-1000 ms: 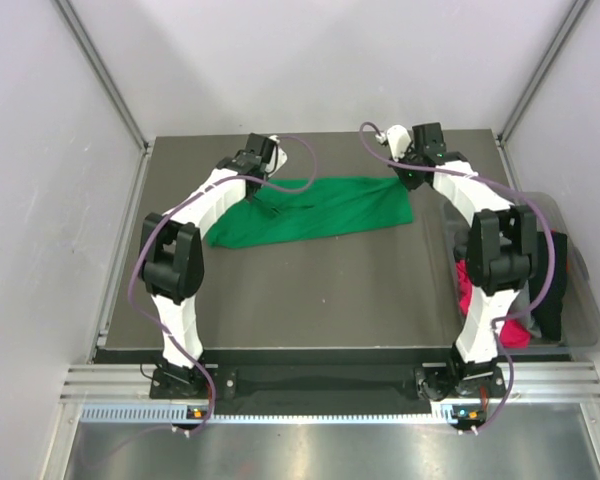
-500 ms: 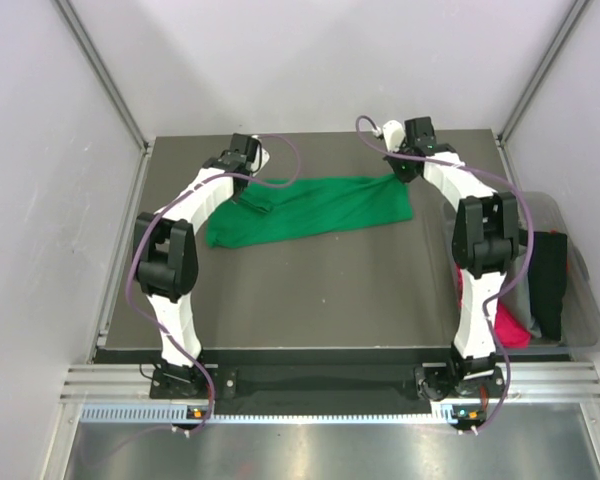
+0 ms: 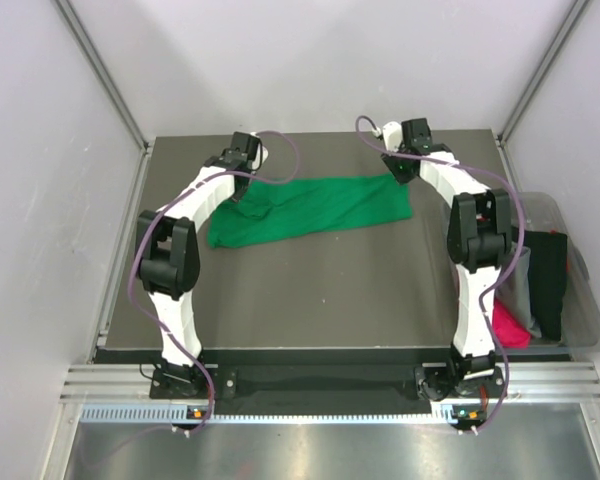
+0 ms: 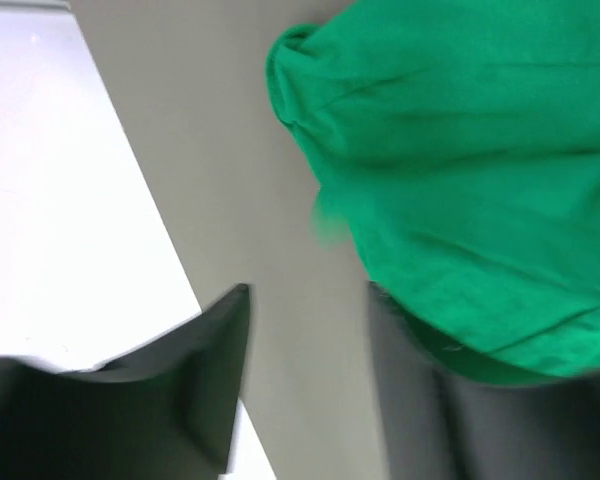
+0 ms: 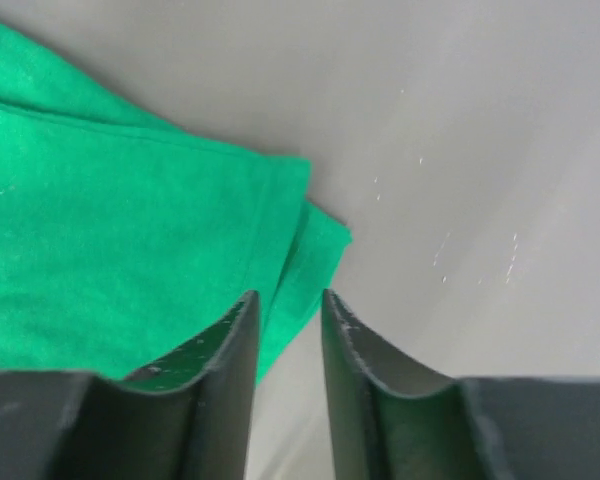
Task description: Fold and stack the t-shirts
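Left gripper (image 4: 308, 300): jaws parted, nothing between them, at the left end of the green t-shirt (image 3: 315, 205).
Right gripper (image 5: 290, 300): jaws narrowly parted, empty, over its right corner.
Shirt: a long folded band, upper centre of the table (image 3: 310, 300).
Outstanding for you, apparently: further folds, stacking, and the magenta t-shirt (image 3: 510, 328) and black t-shirt (image 3: 548, 280) in the bin (image 3: 595, 330).
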You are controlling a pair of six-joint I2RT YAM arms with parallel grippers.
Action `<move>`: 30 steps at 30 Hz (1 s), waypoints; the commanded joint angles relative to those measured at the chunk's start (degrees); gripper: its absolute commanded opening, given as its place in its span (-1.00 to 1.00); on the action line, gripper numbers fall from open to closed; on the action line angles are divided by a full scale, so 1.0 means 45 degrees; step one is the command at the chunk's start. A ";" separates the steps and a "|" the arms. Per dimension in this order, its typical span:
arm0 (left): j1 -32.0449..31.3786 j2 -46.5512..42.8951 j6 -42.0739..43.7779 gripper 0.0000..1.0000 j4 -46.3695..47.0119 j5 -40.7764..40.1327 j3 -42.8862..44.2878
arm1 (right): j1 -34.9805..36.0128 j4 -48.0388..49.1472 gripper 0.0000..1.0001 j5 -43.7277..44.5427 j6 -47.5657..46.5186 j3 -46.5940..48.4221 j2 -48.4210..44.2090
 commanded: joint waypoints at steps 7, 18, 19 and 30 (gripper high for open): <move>0.0100 -0.2265 -0.1307 0.19 0.0559 0.0371 -0.0251 | 0.0140 0.0509 -0.31 -0.0893 0.0548 -0.2025 -0.3572; 0.1133 -0.4413 -0.2283 0.12 -0.1532 0.3671 -0.4900 | 0.0941 0.0134 -0.35 -0.1426 -0.0214 -0.4097 -0.3321; 0.1658 -0.4473 -0.2323 0.12 -0.1591 0.4409 -0.5153 | 0.1000 0.0076 -0.35 -0.1309 -0.0272 -0.3999 -0.2991; 0.3186 -0.3459 -0.2596 0.04 -0.1924 0.7324 -0.4707 | 0.1254 -0.0080 -0.38 -0.1035 -0.0292 -0.3315 -0.2030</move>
